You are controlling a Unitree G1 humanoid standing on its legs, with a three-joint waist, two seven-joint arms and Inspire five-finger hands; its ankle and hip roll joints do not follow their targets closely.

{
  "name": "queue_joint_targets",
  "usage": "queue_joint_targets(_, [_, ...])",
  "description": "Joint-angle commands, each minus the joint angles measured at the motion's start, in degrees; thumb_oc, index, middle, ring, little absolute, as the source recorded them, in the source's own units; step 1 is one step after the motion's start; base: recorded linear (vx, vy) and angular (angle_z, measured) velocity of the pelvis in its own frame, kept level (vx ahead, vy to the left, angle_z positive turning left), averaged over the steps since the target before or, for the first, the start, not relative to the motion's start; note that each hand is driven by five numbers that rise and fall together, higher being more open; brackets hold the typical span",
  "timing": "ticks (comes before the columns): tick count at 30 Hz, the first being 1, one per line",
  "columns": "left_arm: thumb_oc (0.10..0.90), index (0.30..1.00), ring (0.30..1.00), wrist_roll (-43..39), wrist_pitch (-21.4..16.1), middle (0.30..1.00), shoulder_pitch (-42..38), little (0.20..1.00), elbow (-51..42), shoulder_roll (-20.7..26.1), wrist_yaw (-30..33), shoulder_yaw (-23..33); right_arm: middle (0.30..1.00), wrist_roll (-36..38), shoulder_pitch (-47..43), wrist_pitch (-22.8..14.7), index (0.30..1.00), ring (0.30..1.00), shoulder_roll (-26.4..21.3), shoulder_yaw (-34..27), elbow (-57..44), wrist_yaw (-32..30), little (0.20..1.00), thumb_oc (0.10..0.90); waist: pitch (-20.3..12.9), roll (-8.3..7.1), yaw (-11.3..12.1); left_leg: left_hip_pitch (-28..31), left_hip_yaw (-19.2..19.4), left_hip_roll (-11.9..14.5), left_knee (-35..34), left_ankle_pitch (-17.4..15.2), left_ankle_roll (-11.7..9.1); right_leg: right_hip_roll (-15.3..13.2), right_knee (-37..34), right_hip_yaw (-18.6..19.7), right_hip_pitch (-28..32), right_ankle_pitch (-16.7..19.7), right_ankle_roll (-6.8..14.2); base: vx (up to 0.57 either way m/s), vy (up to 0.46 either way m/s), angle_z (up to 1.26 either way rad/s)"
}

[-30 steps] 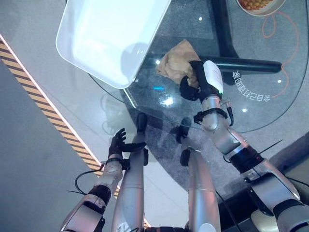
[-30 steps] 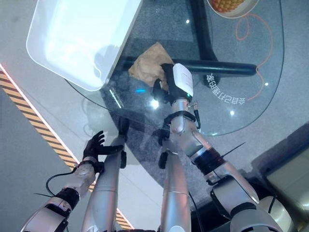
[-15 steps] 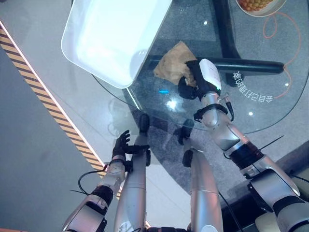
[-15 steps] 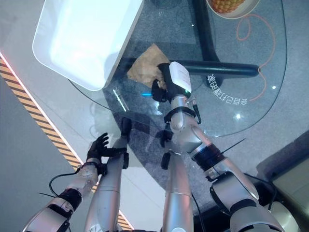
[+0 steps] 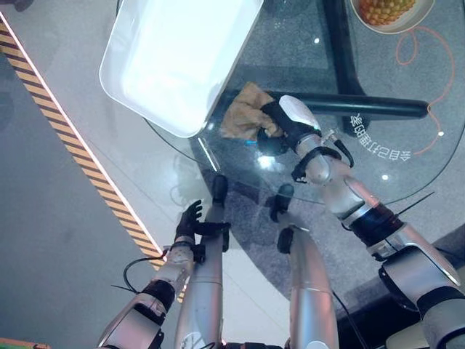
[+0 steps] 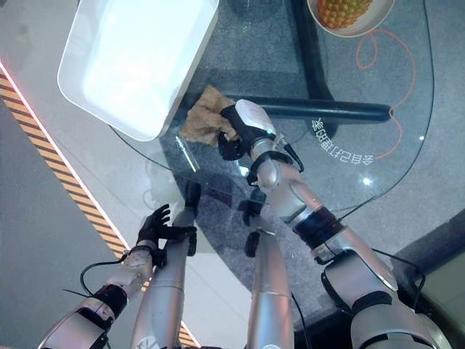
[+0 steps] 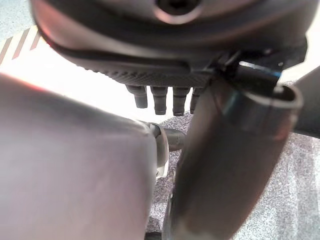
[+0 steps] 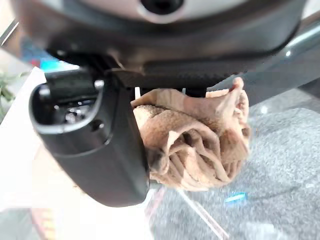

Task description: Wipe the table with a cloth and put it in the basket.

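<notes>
A crumpled tan cloth (image 5: pixel 243 118) lies on the round glass table (image 5: pixel 407 178), close to the white basket (image 5: pixel 178 62) that stands on the table's left part. My right hand (image 5: pixel 285 120) is on the cloth's right side, fingers and thumb curled into it. In the right wrist view the cloth (image 8: pixel 200 145) is bunched between the thumb (image 8: pixel 95 145) and the palm. My left hand (image 5: pixel 189 219) hangs beside the table's near edge, higher than its top, fingers straight and holding nothing.
A bowl of yellow fruit (image 5: pixel 383 11) stands at the table's far right edge. A black table bar (image 5: pixel 378 107) runs under the glass behind my right hand. A yellow-and-black striped line (image 5: pixel 65 138) crosses the floor on the left.
My right hand has dragged the cloth to the left across the glass, closer to the basket. The view has shifted slightly. The left hand has kept its pose.
</notes>
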Motion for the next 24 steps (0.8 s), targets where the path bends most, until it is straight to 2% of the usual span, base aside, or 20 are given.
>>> queue_joint_targets(1, [0.800,0.900,0.900,1.82,1.13,0.900,6.17,0.900,0.91,-0.20,-0.46,-1.80,0.300,6.64,4.92,-5.27,0.300,0.300,9.50,14.93,-1.47,15.66,0.200,0.100,1.87,-0.79,2.24,-1.52,5.05,-4.65,2.88,-3.74,6.13,-0.22,-4.49,0.32,-1.07,5.25,3.90,0.00,0.000,0.00])
queue_joint_targets(4, [0.800,0.900,0.900,1.81,1.24,0.900,6.14,0.900,0.68,-0.04,-0.33,-1.86,0.300,6.20,4.92,-3.60,0.300,0.300,9.18,15.63,-1.59,19.46,0.200,0.100,1.87,-0.85,2.28,-1.63,4.93,-4.64,2.86,-3.64,6.07,-0.27,-4.55,0.24,-1.17,5.34,3.87,0.00,-0.003,0.01])
queue_joint_targets(11, [0.800,0.900,0.900,1.75,1.17,0.900,6.53,0.900,0.47,0.80,-0.87,-1.69,0.300,-1.01,4.41,1.67,0.300,0.300,7.91,17.26,-0.57,28.26,0.200,0.100,1.87,-0.94,2.41,-1.67,4.75,-4.66,2.75,-3.37,5.86,-0.26,-4.82,0.13,-1.18,5.54,3.80,0.00,-0.005,0.04])
queue_joint_targets(17, [0.800,0.900,0.900,1.99,0.79,0.900,7.39,0.900,-0.12,1.01,-1.08,-1.54,0.300,-6.31,4.05,6.82,0.300,0.300,6.59,16.93,0.18,31.36,0.200,0.100,1.87,-0.94,2.46,-1.72,4.66,-4.66,2.60,-3.23,5.92,-0.12,-4.96,0.20,-1.29,5.79,3.75,0.00,0.000,0.00])
queue_joint_targets(24, [0.800,0.900,0.900,2.26,0.94,0.900,7.75,0.900,-0.48,1.41,-1.21,-0.91,0.300,-7.67,4.31,9.66,0.300,0.300,5.09,15.63,-0.16,34.54,0.200,0.100,1.87,-1.34,2.23,-1.65,4.65,-4.46,2.56,-3.24,5.93,0.03,-5.05,0.36,-1.26,5.91,3.67,0.00,0.000,0.00])
